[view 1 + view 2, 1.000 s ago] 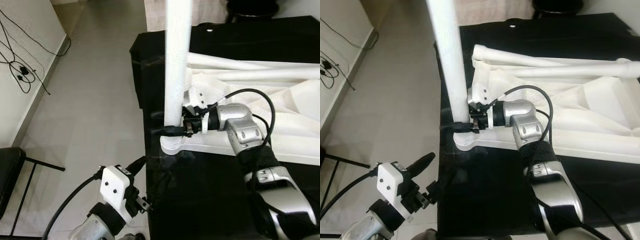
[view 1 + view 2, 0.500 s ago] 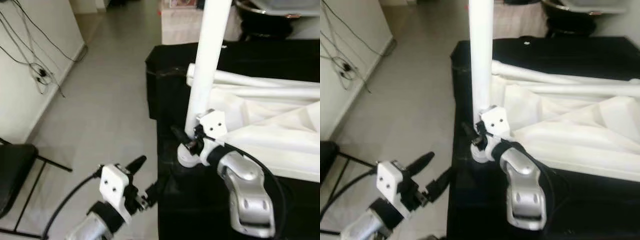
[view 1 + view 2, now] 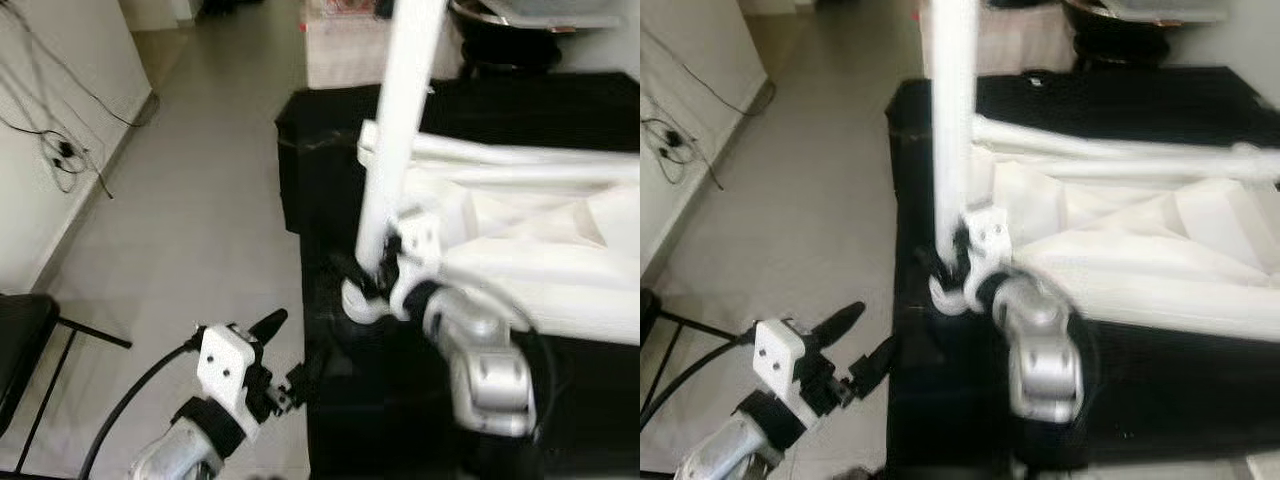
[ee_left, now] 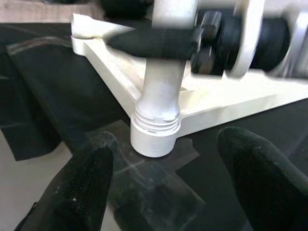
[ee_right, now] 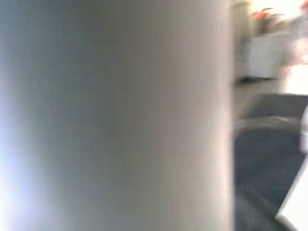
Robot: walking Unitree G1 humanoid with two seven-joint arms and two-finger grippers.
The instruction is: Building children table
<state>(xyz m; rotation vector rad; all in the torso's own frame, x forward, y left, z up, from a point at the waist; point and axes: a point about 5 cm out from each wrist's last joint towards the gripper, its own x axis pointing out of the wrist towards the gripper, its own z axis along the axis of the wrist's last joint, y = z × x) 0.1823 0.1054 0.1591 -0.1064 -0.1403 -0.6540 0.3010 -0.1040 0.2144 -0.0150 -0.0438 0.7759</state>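
Centrally, a white leg (image 3: 398, 140) stands upright in the corner socket (image 4: 155, 137) of the upturned white tabletop (image 3: 540, 270), which lies on a black-draped platform (image 3: 330, 190). The socket sits close to the platform's left edge; beyond that edge lies open grey floor (image 3: 200, 200), with cables (image 3: 55, 150) along the wall and a black chair (image 3: 20, 340) at the far left. Two further legs (image 3: 1120, 155) lie across the tabletop. The right gripper (image 3: 375, 275) is at the leg's base, its fingers closed around the leg; motion blur softens the detail. The right wrist view is a near-featureless blur of the leg (image 5: 115, 115). The left gripper (image 3: 290, 350) hovers over the floor beside the platform edge, fingers (image 4: 82, 187) spread wide and empty, aimed at the socket. The leg's top is cut off.
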